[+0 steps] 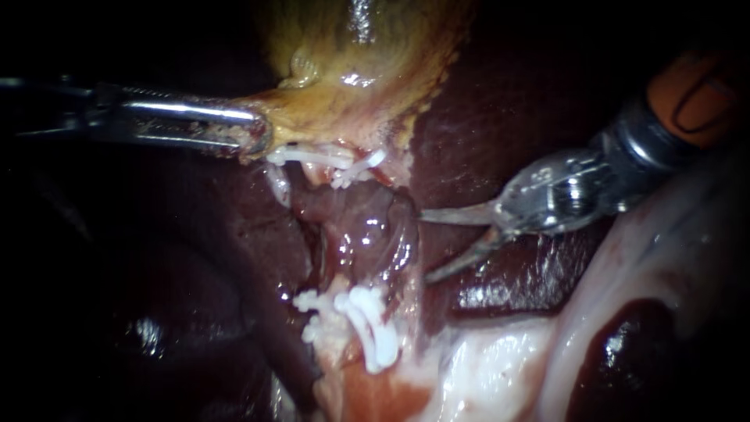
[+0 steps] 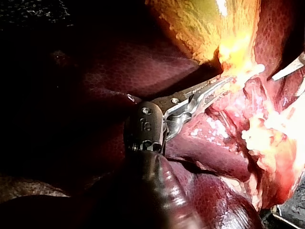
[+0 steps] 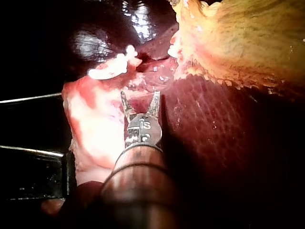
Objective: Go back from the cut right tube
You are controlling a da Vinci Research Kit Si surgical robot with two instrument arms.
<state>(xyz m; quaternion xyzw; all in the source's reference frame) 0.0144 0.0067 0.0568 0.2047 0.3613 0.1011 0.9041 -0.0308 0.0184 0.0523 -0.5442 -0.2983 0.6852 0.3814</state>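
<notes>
Your left instrument [image 1: 260,137], its pincer clamped on the gallbladder [image 1: 344,86] edge, holds the cut tube [image 1: 337,161] parted above its lower clips [image 1: 371,328], so your right instrument [image 1: 426,244], pincer apart just beside that gap, can likely withdraw without snagging.

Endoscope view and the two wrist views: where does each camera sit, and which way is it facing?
Endoscope view: close over the tissue, facing gallbladder and liver; left instrument enters from the left, right instrument from the right.
Left wrist view: on the left arm, looking along the left instrument to the gallbladder it holds.
Right wrist view: on the right arm, looking along the right instrument, liver beside it.
Shared: all three show the gallbladder.
</notes>
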